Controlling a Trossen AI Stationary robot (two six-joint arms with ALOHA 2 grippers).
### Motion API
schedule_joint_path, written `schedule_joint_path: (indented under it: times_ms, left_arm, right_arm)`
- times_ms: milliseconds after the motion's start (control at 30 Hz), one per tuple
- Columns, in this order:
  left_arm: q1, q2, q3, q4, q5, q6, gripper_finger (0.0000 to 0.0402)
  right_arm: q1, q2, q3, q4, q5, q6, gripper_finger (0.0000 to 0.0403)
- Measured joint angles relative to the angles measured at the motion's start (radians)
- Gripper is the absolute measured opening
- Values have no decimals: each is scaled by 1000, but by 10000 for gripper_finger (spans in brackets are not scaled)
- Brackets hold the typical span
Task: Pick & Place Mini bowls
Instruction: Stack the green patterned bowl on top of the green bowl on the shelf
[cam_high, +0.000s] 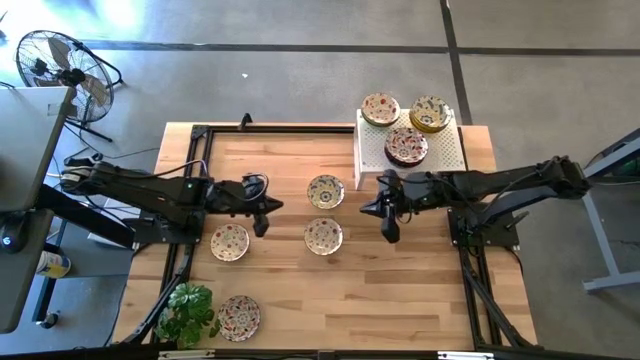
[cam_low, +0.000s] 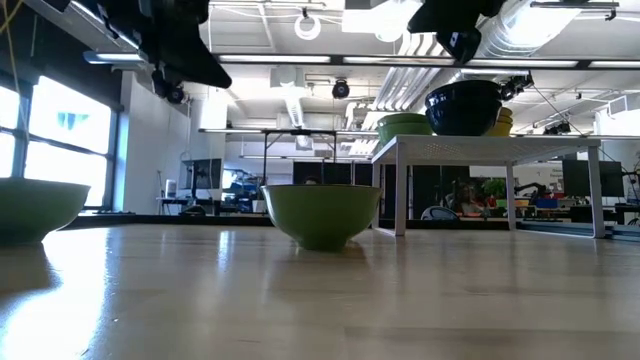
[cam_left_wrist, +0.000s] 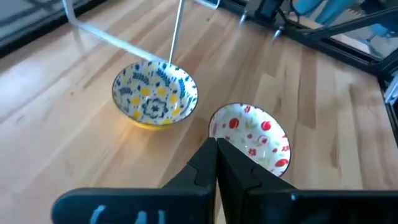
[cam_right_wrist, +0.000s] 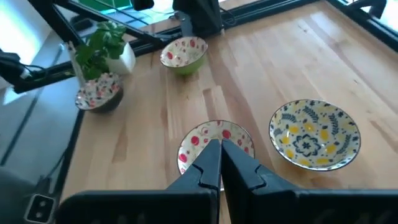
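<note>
Bench (cam_high: 400, 290) wood; red-patterned bowl (cam_right_wrist: 214, 142) partly hidden behind right fingers (cam_right_wrist: 217, 163), clenched empty; left fingers (cam_left_wrist: 216, 163) clenched empty above same bowl.

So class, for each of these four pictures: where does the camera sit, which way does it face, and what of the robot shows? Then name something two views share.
High view: above the table, looking straight down; both arms, left claw and right claw shut.
Low view: at tabletop height, looking level across into the room; arms enter from above.
Left wrist view: on the left arm, facing down past its shut claw.
Right wrist view: on the right arm, past its shut claw.
Shared: both wrist views show the blue-and-yellow bowl and the red-flowered bowl.
</note>
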Motion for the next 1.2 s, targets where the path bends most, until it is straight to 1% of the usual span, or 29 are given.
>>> schedule_joint_path:
  times_ms: [133,267,433,500,600,667,833,933,1100,1200]
  left_arm:
    - [0,-22,-61,107,15,52,0]
    - [0,-96,-136,224,33,68,0]
    - [1,-172,-211,251,25,68,0]
    - [1,-206,-231,216,19,69,0]
    - [1,-234,-237,202,9,70,0]
    - [1,-247,-237,175,6,74,0]
    - [1,-257,-239,140,7,77,0]
    - [1,-256,-239,139,8,65,0]
    - [1,-256,-239,135,55,67,0]
    - [1,-256,-239,113,63,67,0]
  right_arm:
    - [33,48,67,-35,71,-54,7]
    - [56,140,184,-136,113,-84,43]
    - [91,286,316,-260,116,-136,112]
    - [104,349,353,-277,101,-168,136]
    - [121,446,399,-308,86,-231,164]
    - [129,508,419,-333,86,-261,175]
    - [152,654,441,-343,64,-342,183]
    - [166,720,450,-337,84,-391,181]
    - [166,785,458,-303,117,-435,175]
    - [166,819,458,-297,127,-456,167]
